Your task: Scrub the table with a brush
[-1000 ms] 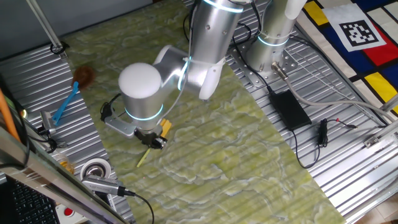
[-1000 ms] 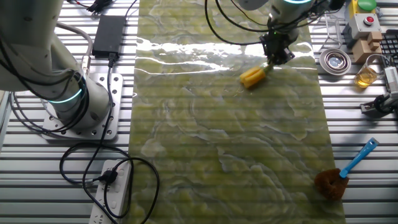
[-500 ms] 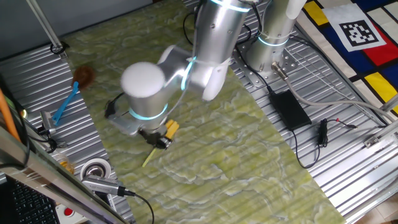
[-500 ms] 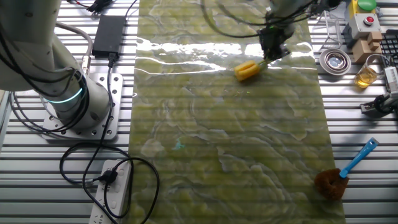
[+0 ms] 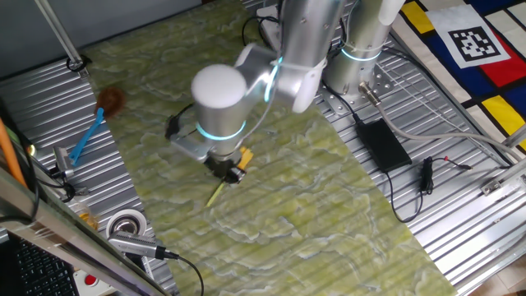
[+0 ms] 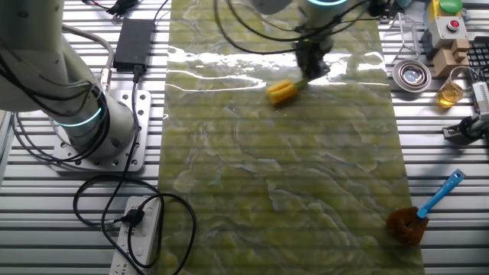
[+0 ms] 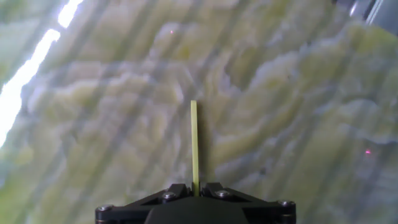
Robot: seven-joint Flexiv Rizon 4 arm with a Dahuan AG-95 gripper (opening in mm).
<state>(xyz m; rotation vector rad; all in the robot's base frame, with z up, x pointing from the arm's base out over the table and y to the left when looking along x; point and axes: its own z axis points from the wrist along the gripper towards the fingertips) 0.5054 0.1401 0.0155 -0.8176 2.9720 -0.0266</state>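
Note:
The table [image 5: 296,205] has a pale green-yellow marbled top, also seen in the other fixed view [image 6: 275,168] and the hand view [image 7: 298,112]. The brush has a blocky yellow head [image 6: 282,92] resting on the table and a thin yellow-green handle [image 5: 216,194]. My gripper [image 5: 231,171] is shut on the brush, at the handle near the head; it also shows in the other fixed view [image 6: 312,64]. In the hand view the jaws [image 7: 194,188] pinch the handle [image 7: 194,143], which sticks straight out over the marbled surface.
A blue-handled brush with a round brown head [image 6: 420,212] lies on the ribbed metal panel, seen too in one fixed view [image 5: 89,131]. A tape roll [image 5: 125,224], a glass [image 6: 451,85], a power brick [image 5: 382,144] and cables flank the table. A second arm's base [image 6: 84,114] stands beside it.
My gripper has slid the brush across the table, rightward in one fixed view and leftward in the other. The grip on the handle is unchanged.

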